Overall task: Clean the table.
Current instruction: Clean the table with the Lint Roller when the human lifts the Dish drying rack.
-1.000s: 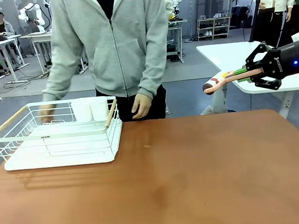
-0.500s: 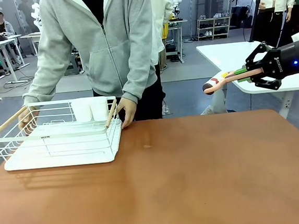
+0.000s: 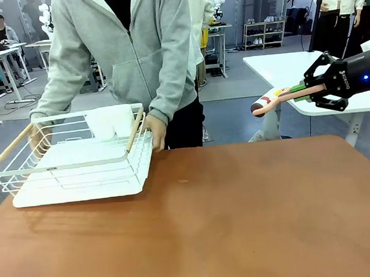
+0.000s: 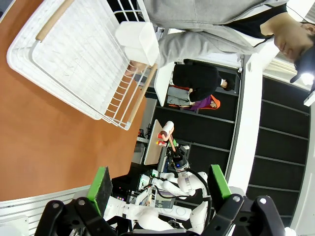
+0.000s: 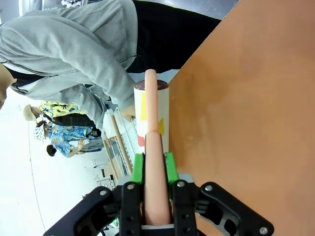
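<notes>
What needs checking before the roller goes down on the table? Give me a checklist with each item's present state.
1. Grip: right gripper shut on the roller. Ok.
2. Spare arm: left gripper open, nothing between its pads. Ok.
3. Surface freed: dish rack is over the left end of the table. Not ok.
4. Person out of the way: person's hands grip the rack's sides. Not ok.
5. Dirt on the table top: cannot tell.

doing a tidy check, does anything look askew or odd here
The white dish rack sits askew: it is tipped, far side raised, with the person's hands gripping its sides at the left end of the table. Nothing looks spilled or damaged.
</notes>
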Robot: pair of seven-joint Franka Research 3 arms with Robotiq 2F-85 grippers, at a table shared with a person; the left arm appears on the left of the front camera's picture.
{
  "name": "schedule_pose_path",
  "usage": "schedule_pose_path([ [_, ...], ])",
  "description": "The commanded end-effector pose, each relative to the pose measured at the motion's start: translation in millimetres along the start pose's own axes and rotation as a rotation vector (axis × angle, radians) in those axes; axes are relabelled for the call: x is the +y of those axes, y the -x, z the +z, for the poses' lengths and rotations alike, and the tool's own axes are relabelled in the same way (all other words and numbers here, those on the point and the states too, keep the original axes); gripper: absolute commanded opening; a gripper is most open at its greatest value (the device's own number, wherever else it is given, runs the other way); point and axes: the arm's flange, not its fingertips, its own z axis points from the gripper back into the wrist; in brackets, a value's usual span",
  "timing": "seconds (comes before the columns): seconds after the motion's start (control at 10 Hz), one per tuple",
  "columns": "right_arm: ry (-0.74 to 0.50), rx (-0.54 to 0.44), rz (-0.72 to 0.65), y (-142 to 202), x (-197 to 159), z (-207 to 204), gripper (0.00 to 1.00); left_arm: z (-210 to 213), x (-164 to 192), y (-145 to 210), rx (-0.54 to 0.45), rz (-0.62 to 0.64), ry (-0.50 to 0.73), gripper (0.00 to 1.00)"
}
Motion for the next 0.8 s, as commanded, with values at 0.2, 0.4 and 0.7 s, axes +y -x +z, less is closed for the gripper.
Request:
schedule_pose_path([
  [0.2, 0.0, 0.001, 0.001, 0.5, 0.4, -0.3, 0.0, 2.9, -0.5, 1.1, -0.001, -0.002, 0.004, 1.0],
  [0.4, 0.0, 0.001, 0.001, 0.5, 0.4, -0.3, 0.0, 2.9, -0.5, 1.1, -0.001, -0.002, 0.004, 1.0],
  [0.7, 0.0, 0.001, 0.001, 0.5, 0.4, -0.3, 0.0, 2.9, -0.5, 1.1, -0.001, -0.002, 0.004, 1.0],
])
